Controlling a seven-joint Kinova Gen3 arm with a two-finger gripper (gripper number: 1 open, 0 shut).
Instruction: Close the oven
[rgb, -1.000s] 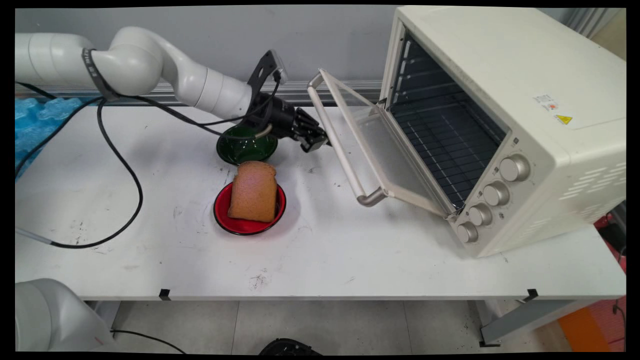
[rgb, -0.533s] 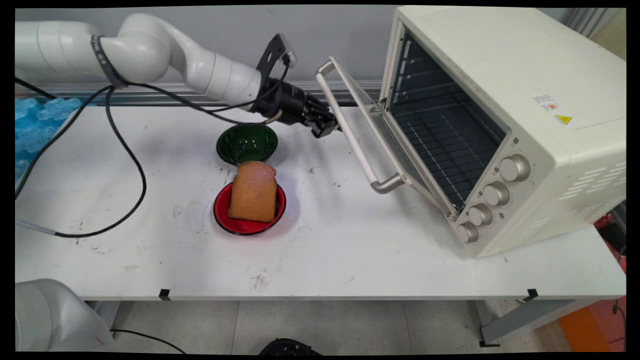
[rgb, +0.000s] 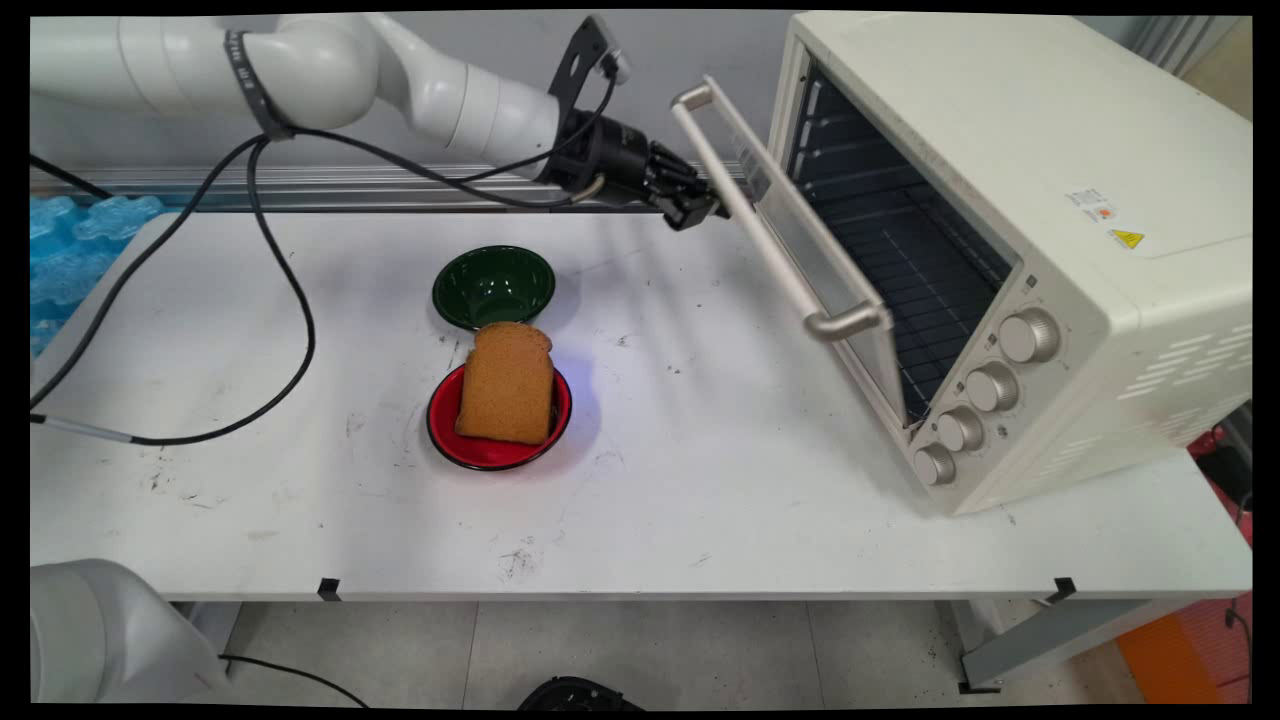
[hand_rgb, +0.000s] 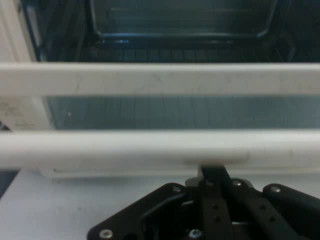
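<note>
My black gripper (rgb: 700, 212) is shut and presses against the long handle of the cream toaster oven's (rgb: 1080, 200) door (rgb: 800, 250). The door stands half raised, tilted between open and closed. In the hand view the handle (hand_rgb: 150, 150) crosses the picture right above my gripper (hand_rgb: 212, 174), whose fingertips are together and touch it. Behind it is the door's glass, and the wire rack (hand_rgb: 190, 22) inside the oven shows through.
A slice of brown bread (rgb: 507, 383) leans in a red bowl (rgb: 445, 440) at mid table. An empty green bowl (rgb: 493, 285) sits just behind it. Black cables (rgb: 290, 300) hang from the arm over the table's left side. Blue packing material (rgb: 70, 250) lies at the far left.
My gripper has risen and moved right, pushing the oven door up from nearly flat to half raised. The bowls and the bread have not moved.
</note>
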